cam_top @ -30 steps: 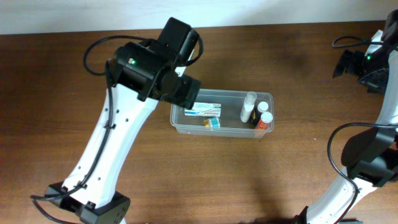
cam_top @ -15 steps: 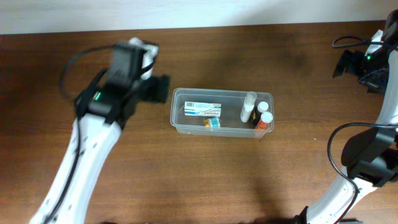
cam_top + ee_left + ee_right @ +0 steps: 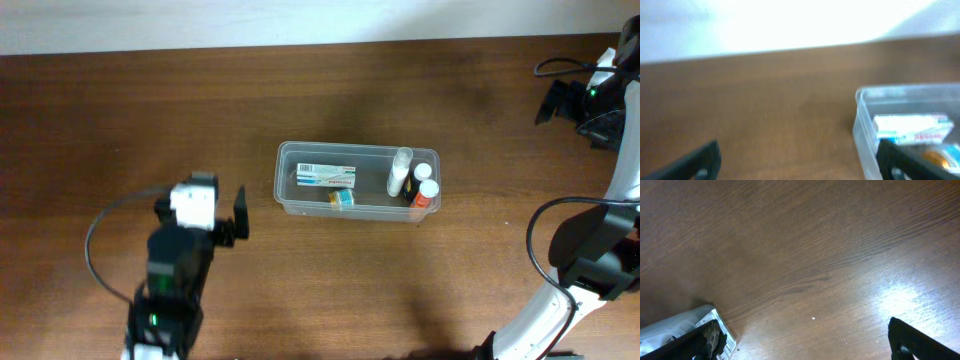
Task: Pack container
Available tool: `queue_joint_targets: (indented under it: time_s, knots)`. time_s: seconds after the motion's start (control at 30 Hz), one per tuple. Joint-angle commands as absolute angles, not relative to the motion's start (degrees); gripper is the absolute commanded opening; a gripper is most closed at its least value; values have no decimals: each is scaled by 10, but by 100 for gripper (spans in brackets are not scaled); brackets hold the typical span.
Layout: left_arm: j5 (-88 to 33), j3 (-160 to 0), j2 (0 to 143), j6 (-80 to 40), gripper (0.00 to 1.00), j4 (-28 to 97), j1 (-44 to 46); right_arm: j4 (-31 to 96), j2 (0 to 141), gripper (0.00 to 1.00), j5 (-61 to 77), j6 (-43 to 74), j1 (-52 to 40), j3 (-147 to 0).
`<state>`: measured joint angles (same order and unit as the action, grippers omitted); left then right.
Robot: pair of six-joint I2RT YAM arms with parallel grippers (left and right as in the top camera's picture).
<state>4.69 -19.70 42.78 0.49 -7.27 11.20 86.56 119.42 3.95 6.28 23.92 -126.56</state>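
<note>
At the left pincer [image 3: 200, 199]: jaws spread wide, gripping nothing; its black fingers [image 3: 692, 161] sit at the two lower corners of the wrist view.
Directly beneath and just ahead of it: table [image 3: 120, 120], brown wood with bare grain.
Ahead and to its right: the container [image 3: 283, 185], a clear shallow tub standing on the table, apart from both fingers (blurred in the wrist view).
Inside, end nearer the left pincer: white-and-blue box [image 3: 326, 175], lying flat; small yellow-and-blue item [image 3: 341, 198] just beside it.
Inside, end farther from it: white bottle [image 3: 399, 172]; orange bottle with white cap [image 3: 425, 194] close beside.
Well beyond the container's far end: right pincer [image 3: 807, 345], jaws equally wide, holding nothing, above bare wood, well apart from the tub.
</note>
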Motion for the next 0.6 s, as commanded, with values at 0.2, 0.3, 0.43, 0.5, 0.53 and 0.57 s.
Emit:
queue_joint_targets:
  time_s: [0.2,0.3,0.43,0.5,0.53,0.57]
  knots:
    - [73,-40,209,14,99,-119,89,866,1184,98,39,69,238,-1275]
    - [70,-21,161,13,99,-116,67,865,1184,98,39,69,238,-1275]
    - [54,-18,110,13,99,-67,32,865,1184,98,39,69,238,-1275]
    - [47,-18,90,13,99,-36,21,865,1184,98,39,69,238,-1275]
    - [47,-18,80,13,99,-20,19,865,1184,99,39,69,238,-1275]
    - [47,-18,69,13,99,-4,19,865,1184,98,39,69,238,-1275]
